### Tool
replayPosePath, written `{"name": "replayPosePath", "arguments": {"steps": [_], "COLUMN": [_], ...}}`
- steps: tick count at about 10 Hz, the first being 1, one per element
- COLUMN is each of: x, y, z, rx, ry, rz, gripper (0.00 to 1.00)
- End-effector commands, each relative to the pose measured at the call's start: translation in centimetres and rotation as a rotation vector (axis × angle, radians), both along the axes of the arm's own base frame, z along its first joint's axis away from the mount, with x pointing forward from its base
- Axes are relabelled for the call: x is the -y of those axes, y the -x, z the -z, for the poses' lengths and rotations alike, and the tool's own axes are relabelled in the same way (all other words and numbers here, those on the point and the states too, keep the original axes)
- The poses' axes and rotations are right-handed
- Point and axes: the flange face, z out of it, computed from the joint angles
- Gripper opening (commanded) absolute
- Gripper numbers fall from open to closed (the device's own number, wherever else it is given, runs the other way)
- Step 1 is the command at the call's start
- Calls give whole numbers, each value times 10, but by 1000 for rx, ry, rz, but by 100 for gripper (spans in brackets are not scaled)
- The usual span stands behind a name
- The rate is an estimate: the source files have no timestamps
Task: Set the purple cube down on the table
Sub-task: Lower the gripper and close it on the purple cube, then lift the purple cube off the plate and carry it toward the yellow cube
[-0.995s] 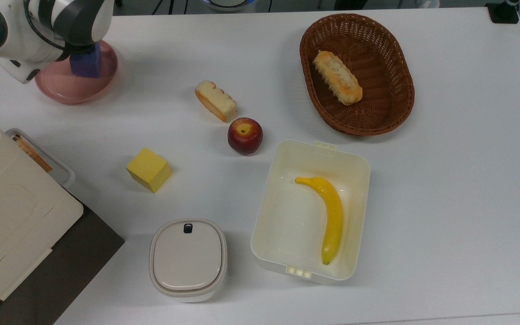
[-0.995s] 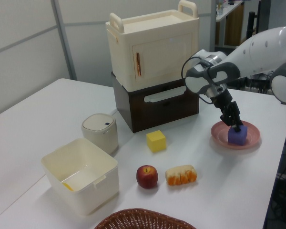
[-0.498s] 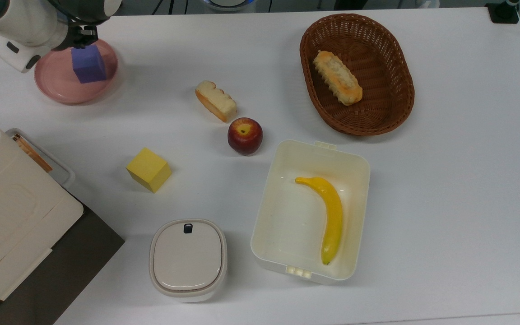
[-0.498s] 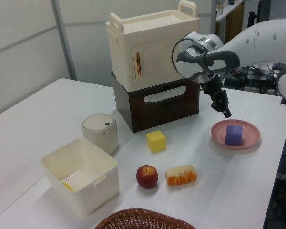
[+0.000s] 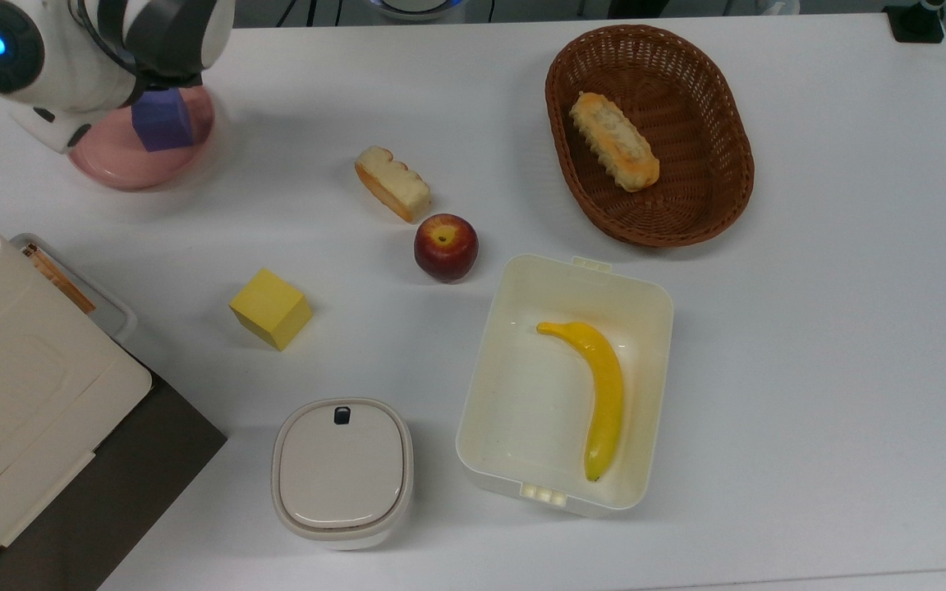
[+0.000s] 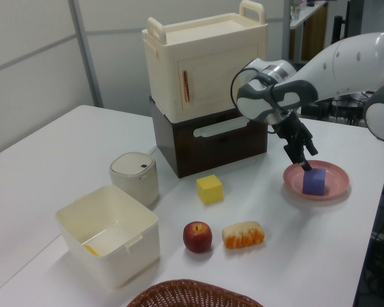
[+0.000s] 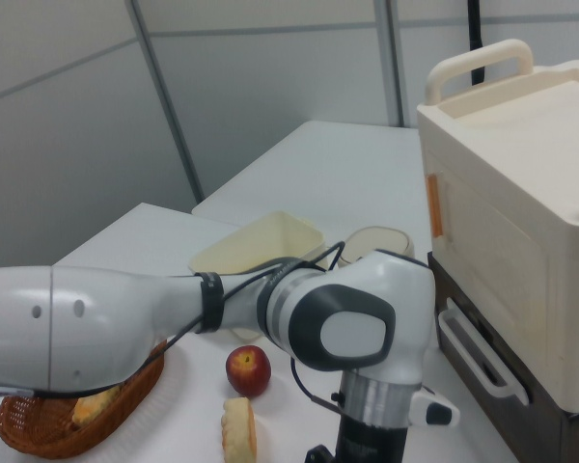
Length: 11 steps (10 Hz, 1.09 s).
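The purple cube stands on the pink round plate at the far left of the top view, near the white table's back edge. In the left view my gripper hangs just above the cube's left top edge, tilted, with its fingers apart and nothing between them. The arm's wrist covers the plate's upper left in the top view and hides the fingers there.
A yellow cube, a bread slice and an apple lie mid-table. A white bin holds a banana; a wicker basket holds a bread roll. A lidded pot and a stacked cabinet stand nearby.
One second ago the gripper was down at the cube. It then rose clear, leaving the cube on the plate, and has now come back down close above it.
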Motion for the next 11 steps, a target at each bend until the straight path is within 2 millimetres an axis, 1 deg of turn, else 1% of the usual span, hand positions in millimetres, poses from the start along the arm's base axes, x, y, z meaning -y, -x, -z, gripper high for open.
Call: {"name": "replayPosePath", "arguments": {"steps": [1, 3, 4, 6, 7, 8, 9, 10, 11], "x": [3, 5, 4, 3, 3, 3, 3, -1, -3], "y": [1, -1, -3, -4, -5, -5, -5, -6, -6], "z": [23, 38, 43, 45, 43, 40, 37, 24, 7], "rx": [-33, -21, -15, -18, -15, -12, -14, -1, 8], "ry": [12, 19, 23, 22, 23, 24, 25, 32, 32], "rz": [-10, -25, -33, -36, -36, -35, -34, -42, -38], "gripper": [100, 100, 96, 35, 11, 0, 0, 0, 0]}}
